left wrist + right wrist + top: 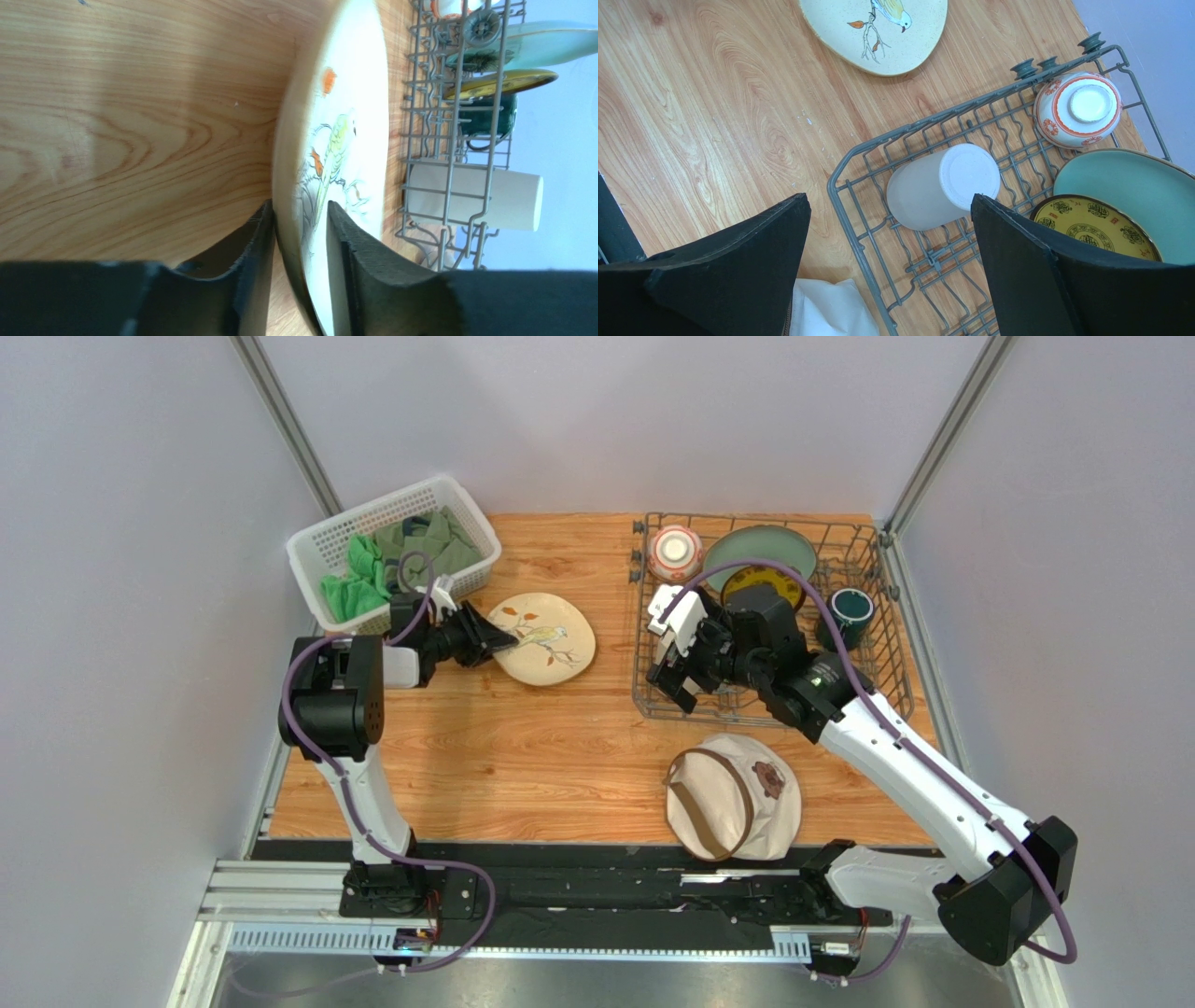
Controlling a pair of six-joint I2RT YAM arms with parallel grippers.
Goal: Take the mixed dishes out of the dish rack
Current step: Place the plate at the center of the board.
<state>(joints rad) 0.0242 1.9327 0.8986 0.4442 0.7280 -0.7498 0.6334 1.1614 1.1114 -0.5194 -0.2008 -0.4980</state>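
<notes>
The cream plate point(544, 637) is round and matt, with a yellow-green bird on a thin branch and small orange leaves drawn on its face. It lies face up on the wooden surface point(561, 756), left of the dish rack point(870, 665) and apart from it. The left gripper point(300, 208) straddles the plate's left rim, one jaw under the edge and one over the face; I cannot tell whether they press on it.

The rack is dark grey wire with raised sides and sits at the far right of the surface, its right side close to the surface's edge. A beige tumbler point(941, 185) stands upside down near the rack's left wall. A red-orange-and-white bowl point(1078, 108) sits upside down in the far left corner. A pale green plate point(1137, 189) leans behind a small dark yellow-patterned plate point(1088, 224). A dark green mug point(850, 609) sits at the right side. The right gripper point(889, 203) hangs above the tumbler, jaws wide apart and holding nothing.

A white lattice basket point(368, 507) of green cloths point(358, 581) fills the far left corner, just beyond the left gripper. A beige hat point(732, 795) lies just near of the rack. Bare wood runs across the near left, from the cream plate to the near edge.
</notes>
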